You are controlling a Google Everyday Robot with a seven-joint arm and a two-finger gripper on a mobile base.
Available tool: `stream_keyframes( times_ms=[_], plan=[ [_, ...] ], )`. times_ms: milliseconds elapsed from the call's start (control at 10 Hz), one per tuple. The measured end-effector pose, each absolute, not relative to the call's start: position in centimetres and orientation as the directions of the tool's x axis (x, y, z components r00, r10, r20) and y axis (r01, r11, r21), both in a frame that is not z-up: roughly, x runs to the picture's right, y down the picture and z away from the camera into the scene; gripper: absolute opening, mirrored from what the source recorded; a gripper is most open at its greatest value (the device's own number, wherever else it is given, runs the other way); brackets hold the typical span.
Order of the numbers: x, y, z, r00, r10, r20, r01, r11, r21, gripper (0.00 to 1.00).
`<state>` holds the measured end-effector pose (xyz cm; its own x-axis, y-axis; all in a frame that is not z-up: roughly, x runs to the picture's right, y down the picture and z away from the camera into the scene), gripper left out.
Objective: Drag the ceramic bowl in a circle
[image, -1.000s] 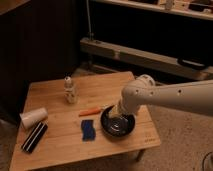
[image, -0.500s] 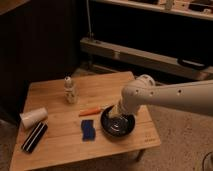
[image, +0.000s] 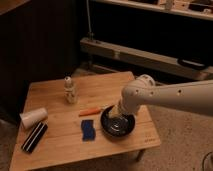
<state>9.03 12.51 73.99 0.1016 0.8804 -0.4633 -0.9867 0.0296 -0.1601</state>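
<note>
Dim shelving and a dark wall are standing behind a low wooden table [image: 100,87], which is carrying everything in play. Starting at the jaws: they are standing spread wide and pointing down at the ceramic bowl [image: 116,131], though whether either one is pressing on the wall cannot be told. The gripper [image: 120,116] is positioned at the bowl, toward its 12 o'clock side, probably because a bowl this wide is easier to push from within than to pinch. The white arm [image: 170,97] is coming in from 3 o'clock and bending down at the wrist, keeping its bulk off the table. The bowl is resting flat at about 4 o'clock on the tabletop, near the front right corner, so a circular drag is likely needing to curve inward. A blue sponge [image: 88,129] is lying just beside the bowl at 9 o'clock, and an orange stick-like item [image: 91,111] is lying near it at 10 o'clock; both are risking a nudge. A small bottle [image: 70,91] is standing well apart at 10 o'clock, while a tipped white paper cup [image: 33,118] and a black bar [image: 34,137] are lying at the far 9 o'clock edge.
</note>
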Motion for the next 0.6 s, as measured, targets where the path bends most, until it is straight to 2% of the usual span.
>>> stream_keyframes(
  times_ms=[400,600],
  plan=[
    [12.8,13.3,74.9,-0.004,0.887,-0.462,-0.987,-0.077,-0.138,0.80],
    [17.6,15.0,75.6,-0.096,0.877,-0.472,-0.978,-0.172,-0.121,0.80]
  ],
)
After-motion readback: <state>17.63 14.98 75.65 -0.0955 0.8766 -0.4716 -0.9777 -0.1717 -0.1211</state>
